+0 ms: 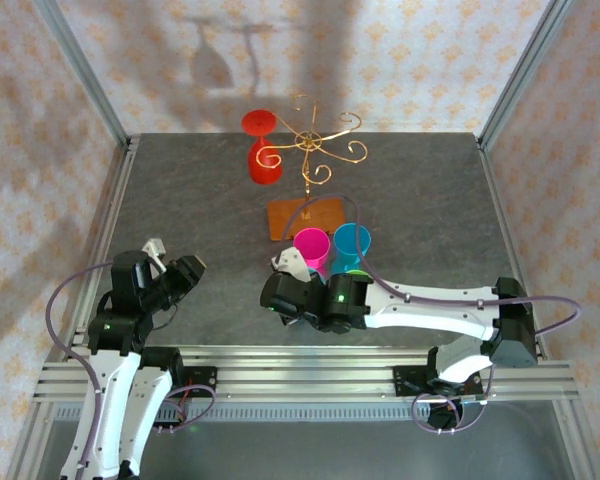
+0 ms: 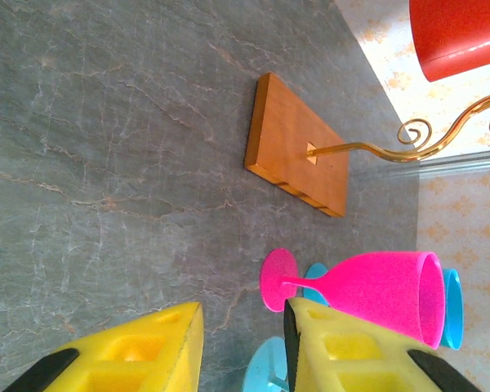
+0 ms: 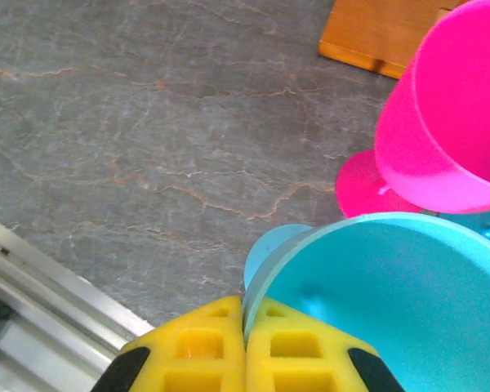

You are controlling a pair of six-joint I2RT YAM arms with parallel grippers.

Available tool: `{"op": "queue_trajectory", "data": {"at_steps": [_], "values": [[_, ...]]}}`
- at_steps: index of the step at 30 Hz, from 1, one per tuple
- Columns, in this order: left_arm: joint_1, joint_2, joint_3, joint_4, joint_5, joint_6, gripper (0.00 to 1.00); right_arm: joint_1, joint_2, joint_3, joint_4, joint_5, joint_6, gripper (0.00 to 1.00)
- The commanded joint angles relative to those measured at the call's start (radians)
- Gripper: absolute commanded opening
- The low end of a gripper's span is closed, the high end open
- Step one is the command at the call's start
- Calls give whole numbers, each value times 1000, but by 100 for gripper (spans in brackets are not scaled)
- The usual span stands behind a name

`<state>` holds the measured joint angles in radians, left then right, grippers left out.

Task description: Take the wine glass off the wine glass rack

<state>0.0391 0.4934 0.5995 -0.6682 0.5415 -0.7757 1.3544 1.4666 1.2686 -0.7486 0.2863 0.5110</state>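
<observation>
1. The red glass (image 1: pixel 264 160) hangs bowl-down at the left side of the rack (image 1: pixel 307 141), its foot above the wire. I judge it must slide outward to come free.
2. The pink glass (image 1: pixel 311 243) and blue glass (image 1: pixel 352 240) stand near the rack's base.
3. The left gripper (image 2: pixel 243 314) has its fingers apart, with nothing between them.
4. The right gripper (image 3: pixel 243 314) has its fingers pressed together on the rim of another blue glass.

White arms (image 1: pixel 430 318), black joints (image 1: pixel 515 335); purple cables (image 1: pixel 51 305); yellow fingers (image 3: pixel 192 355).

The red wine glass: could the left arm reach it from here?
Probably yes: the red wine glass hangs on the left of the rack, with bare table between it and the left end effector.
</observation>
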Motion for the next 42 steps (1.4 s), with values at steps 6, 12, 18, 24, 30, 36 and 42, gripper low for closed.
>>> {"op": "queue_trajectory", "data": {"at_steps": [6, 12, 18, 24, 30, 36, 42], "values": [[0, 4, 5, 26, -5, 19, 32, 5, -9, -52, -14, 94, 60, 0], [-1, 5, 4, 27, -3, 17, 32, 5, 1, -69, -13, 74, 83, 0], [-2, 1, 5, 26, -3, 12, 32, 3, 18, -72, -23, 69, 103, 2], [-1, -3, 8, 21, -2, 13, 33, 4, 20, -77, -24, 53, 116, 4], [-1, -6, 5, 21, 0, 10, 33, 5, 31, -80, -31, 51, 125, 5], [-1, -6, 13, 8, -2, 18, 33, 5, 44, -75, -40, 59, 129, 15], [-2, -4, 14, 14, 2, 12, 33, 5, 58, -55, -57, 66, 124, 22]]}}
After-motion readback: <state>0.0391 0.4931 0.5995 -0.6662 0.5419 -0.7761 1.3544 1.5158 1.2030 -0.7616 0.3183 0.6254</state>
